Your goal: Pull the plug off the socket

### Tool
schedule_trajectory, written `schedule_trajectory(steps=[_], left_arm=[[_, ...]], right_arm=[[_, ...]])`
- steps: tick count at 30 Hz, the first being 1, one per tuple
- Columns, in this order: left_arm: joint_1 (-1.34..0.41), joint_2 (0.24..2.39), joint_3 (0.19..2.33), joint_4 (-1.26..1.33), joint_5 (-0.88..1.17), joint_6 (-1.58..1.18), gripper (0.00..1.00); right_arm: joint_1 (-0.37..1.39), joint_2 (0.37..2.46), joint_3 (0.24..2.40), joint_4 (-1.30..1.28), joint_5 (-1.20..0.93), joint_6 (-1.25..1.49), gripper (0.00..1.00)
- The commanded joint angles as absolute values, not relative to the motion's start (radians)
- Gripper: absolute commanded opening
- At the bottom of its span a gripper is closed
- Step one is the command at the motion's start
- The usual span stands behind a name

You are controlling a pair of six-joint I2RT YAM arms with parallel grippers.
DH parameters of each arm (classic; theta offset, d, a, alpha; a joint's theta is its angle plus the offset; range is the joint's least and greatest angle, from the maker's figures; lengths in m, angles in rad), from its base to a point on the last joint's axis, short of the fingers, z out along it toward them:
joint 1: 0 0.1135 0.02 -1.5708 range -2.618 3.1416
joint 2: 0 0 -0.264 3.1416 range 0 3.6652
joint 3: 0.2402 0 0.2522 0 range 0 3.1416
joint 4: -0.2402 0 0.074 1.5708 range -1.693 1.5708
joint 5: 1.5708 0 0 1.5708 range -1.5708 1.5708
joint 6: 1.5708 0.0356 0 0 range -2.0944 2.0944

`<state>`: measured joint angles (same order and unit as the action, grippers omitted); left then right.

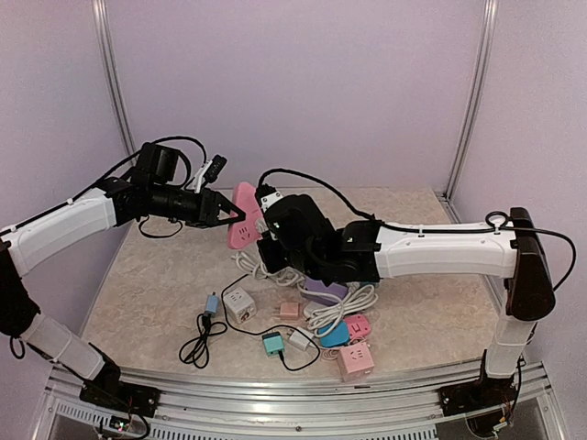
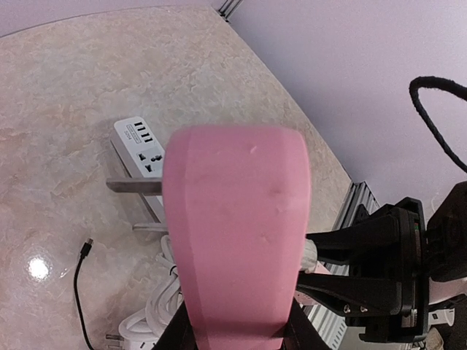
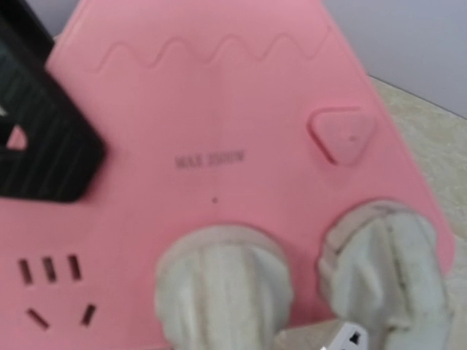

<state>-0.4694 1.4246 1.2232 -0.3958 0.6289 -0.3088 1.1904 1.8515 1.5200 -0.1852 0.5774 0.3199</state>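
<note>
From above, the left gripper point(image 1: 229, 215) reaches in from the left and clamps the pink triangular socket point(image 1: 244, 220) by its edge, holding it up off the table point(image 1: 138, 284). The right gripper point(image 1: 266, 236) comes in from the right and meets the same socket at its lower side. On the table below lie a white cube socket point(image 1: 238, 302), a teal adapter point(image 1: 272, 344), a blue socket point(image 1: 335, 332), a pink cube socket point(image 1: 356, 359), a coil of white cable point(image 1: 341, 302) and a looped black cable point(image 1: 202, 341).

The left wrist view shows the socket's narrow pink edge filling the middle, pinched between the left claw's two fingers at the bottom of the frame. Behind it a white power strip point(image 2: 142, 149) with USB ports lies on the table. The right claw's black fingers come in from the right, drawn close together against the socket.

The right wrist view faces the socket's flat front, printed MAX 2500W, with a triangular button point(image 3: 343, 135) on it. Two white plugs point(image 3: 225, 288) are seated side by side in its lower edge. The left claw's ribbed finger point(image 3: 44, 138) presses on the upper left corner. The right claw is narrow, but whether it pinches a plug cannot be told
</note>
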Motion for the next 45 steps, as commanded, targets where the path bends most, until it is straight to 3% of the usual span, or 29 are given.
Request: schedule_trajectory(steps=[1,13,19,27,45], left_arm=[[-0.439,1.42,1.255,-0.265,0.622,-0.352,0.0],[-0.487,1.384,1.246,-0.24,0.662,-0.284,0.0],[-0.497,1.373,1.245,-0.238,0.663,-0.278,0.0],[-0.497,1.37,1.246,-0.245,0.639,-0.281,0.0],[-0.422,1.393,1.243,-0.256,0.591,-0.369,0.0]], right_arm=[[1.219,1.83,1.498,-0.19,0.567,0.305,0.0],[1.091,1.663,1.245,0.083,0.219,0.439,0.0],[1.072,1.648,1.219,0.098,0.182,0.457,0.0],[1.081,1.669,1.252,0.054,0.217,0.443,0.0],[1.212,1.862,1.54,-0.246,0.535,0.332,0.0]])
